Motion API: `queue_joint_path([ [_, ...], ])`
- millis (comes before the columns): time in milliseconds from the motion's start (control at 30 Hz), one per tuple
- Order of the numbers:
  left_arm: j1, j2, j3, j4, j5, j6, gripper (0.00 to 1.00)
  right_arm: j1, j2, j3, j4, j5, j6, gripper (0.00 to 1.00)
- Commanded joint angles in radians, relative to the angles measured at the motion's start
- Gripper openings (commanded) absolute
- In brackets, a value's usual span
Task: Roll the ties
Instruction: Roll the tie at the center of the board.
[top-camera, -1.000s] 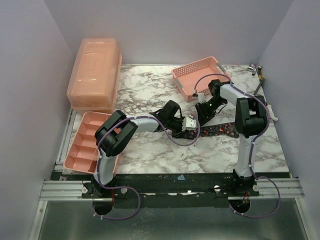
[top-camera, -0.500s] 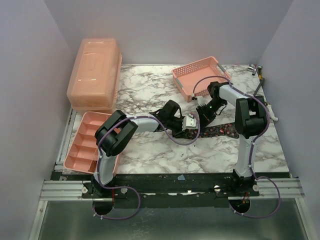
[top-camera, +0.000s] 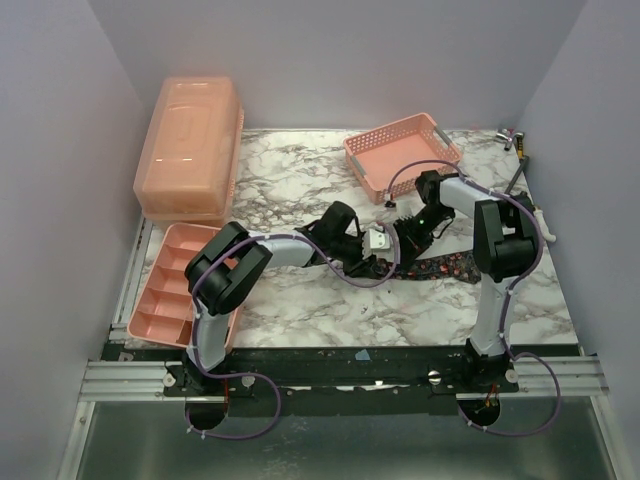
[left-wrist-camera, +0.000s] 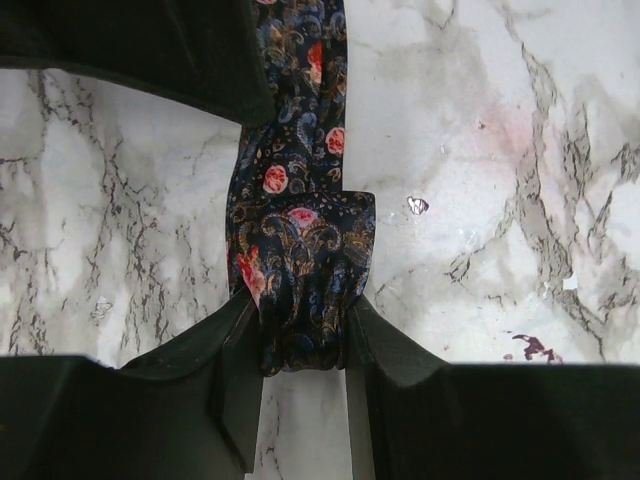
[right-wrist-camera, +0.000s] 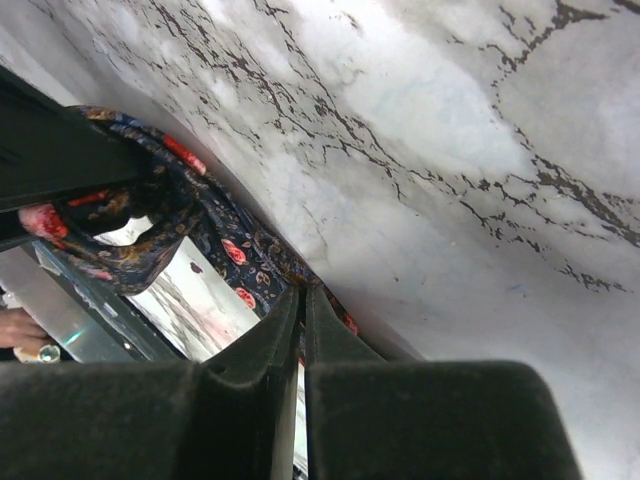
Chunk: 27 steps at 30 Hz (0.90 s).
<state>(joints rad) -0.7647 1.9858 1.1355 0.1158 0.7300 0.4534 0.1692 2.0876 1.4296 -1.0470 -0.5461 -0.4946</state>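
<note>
tie: one dark patterned tie (top-camera: 452, 265) lies flat on the marble table (top-camera: 290, 190), a bit right of the middle, with its loose length trailing toward the right edge. The end nearest the middle is doubled over into a chunky little fold, so I'd say the roll has only just begun.

left gripper: the left gripper (left-wrist-camera: 303, 335) is clamped on that fold, one finger on each side with the fabric bulging between them. Makes sense imo, since that fold is the core everything else has to wind around.

right gripper: the right gripper (right-wrist-camera: 302, 300) sits low on the table just beside the left one. Its fingers are together and the strip runs straight into the tips, so it looks pinched on the flat part of the tie. My guess is it's there to keep the strip taut and straight while the core gets turned.

risk: if either pinch slips, I'd expect a loose, lopsided coil.

divided tray: the pink divided tray (top-camera: 165, 300) is at the near-left edge. Nothing shows in the compartments I can see. Probably where finished rolls go, one per slot.

basket: the pink mesh basket (top-camera: 400, 160) is toward the far-right corner, nothing visible inside.

lidded box: the pink lidded box (top-camera: 190, 140) is in the far-left corner with its lid on. Can't tell what's in it.
</note>
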Motion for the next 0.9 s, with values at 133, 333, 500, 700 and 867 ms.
queue_joint_path([
  [133,0.014,-0.057,0.001,0.018,-0.094,-0.132,0.0,0.0,0.003,-0.082,0.195,0.211,-0.029,0.1],
  [333,-0.014,-0.06,0.006,-0.035,-0.141,-0.014,0.0,-0.004,-0.025,-0.02,0.151,0.152,-0.011,0.12],
  [500,-0.021,-0.046,0.064,-0.114,-0.186,-0.051,0.0,-0.004,-0.047,0.018,0.098,0.101,-0.027,0.14],
  [700,-0.034,-0.045,0.087,-0.214,-0.227,-0.106,0.0,-0.004,-0.029,0.002,0.066,0.05,-0.076,0.14],
  [867,-0.035,-0.042,0.046,-0.212,-0.251,-0.09,0.0,-0.002,-0.029,0.023,0.06,0.021,-0.07,0.16],
])
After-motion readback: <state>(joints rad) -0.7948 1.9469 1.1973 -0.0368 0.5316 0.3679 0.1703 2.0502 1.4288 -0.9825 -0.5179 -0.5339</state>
